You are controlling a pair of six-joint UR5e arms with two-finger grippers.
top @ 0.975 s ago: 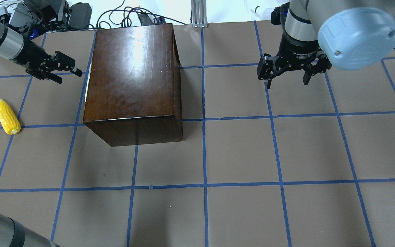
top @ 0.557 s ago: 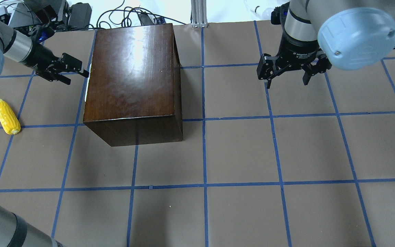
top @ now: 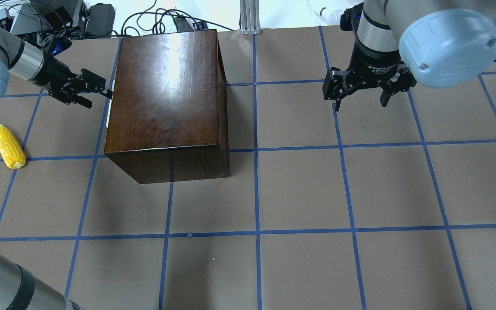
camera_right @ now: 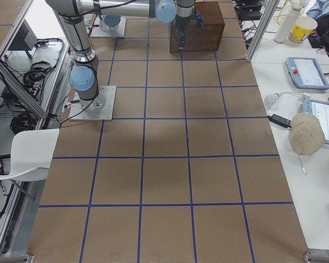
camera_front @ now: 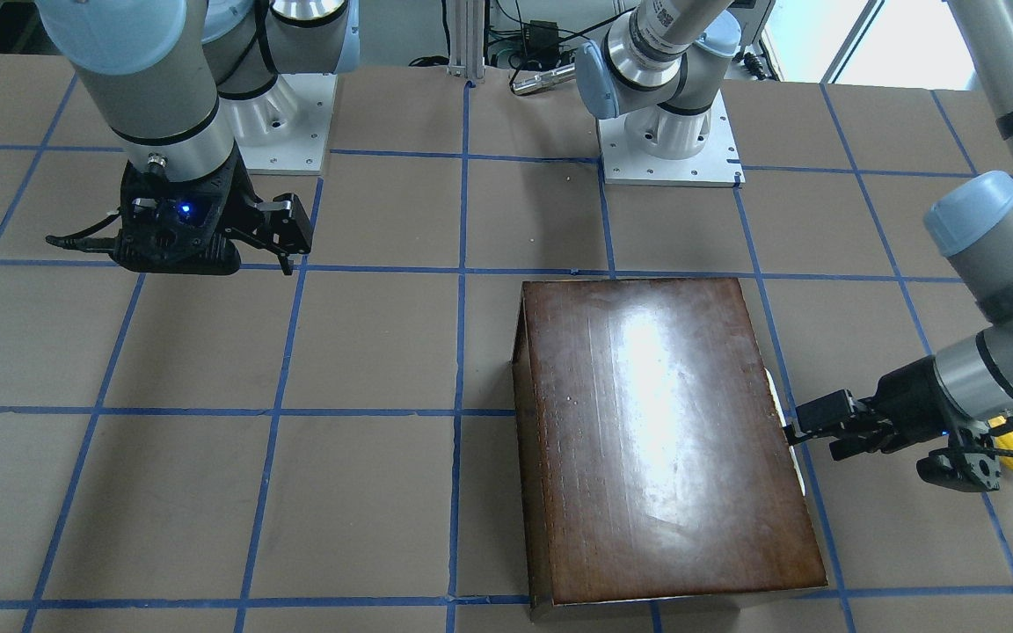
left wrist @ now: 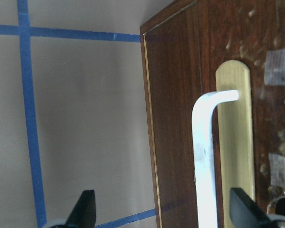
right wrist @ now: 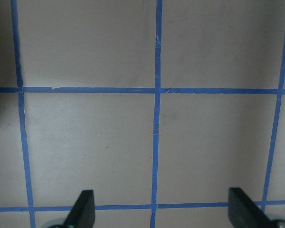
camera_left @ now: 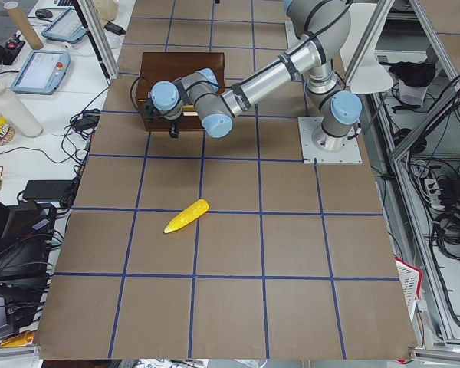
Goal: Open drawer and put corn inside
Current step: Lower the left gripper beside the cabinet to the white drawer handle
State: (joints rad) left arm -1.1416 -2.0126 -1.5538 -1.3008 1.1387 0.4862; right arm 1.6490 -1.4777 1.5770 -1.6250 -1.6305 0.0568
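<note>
The glossy dark-brown box (top: 166,99) stands at the table's far left. Its drawer is shut. The drawer's front panel (left wrist: 175,118) fills the right half of the left wrist view, with a white handle (left wrist: 203,156) on a brass plate (left wrist: 235,142). My left gripper (top: 100,98) is open at the box's left face, its fingers on either side of the handle without touching it. The yellow corn (top: 10,146) lies on the table left of the box, apart from the gripper. It also shows in the exterior left view (camera_left: 187,216). My right gripper (top: 360,104) hangs open and empty over bare table at the far right.
Cables and gear (top: 58,17) lie beyond the table's far edge, with an aluminium post (top: 250,17) behind the box. The arm bases (camera_front: 669,149) stand on the robot's side. Blue tape lines grid the brown table (top: 299,193).
My left gripper has moved right, from just beside the box up to its left face at the drawer handle. The right arm, corn and box have not moved.
</note>
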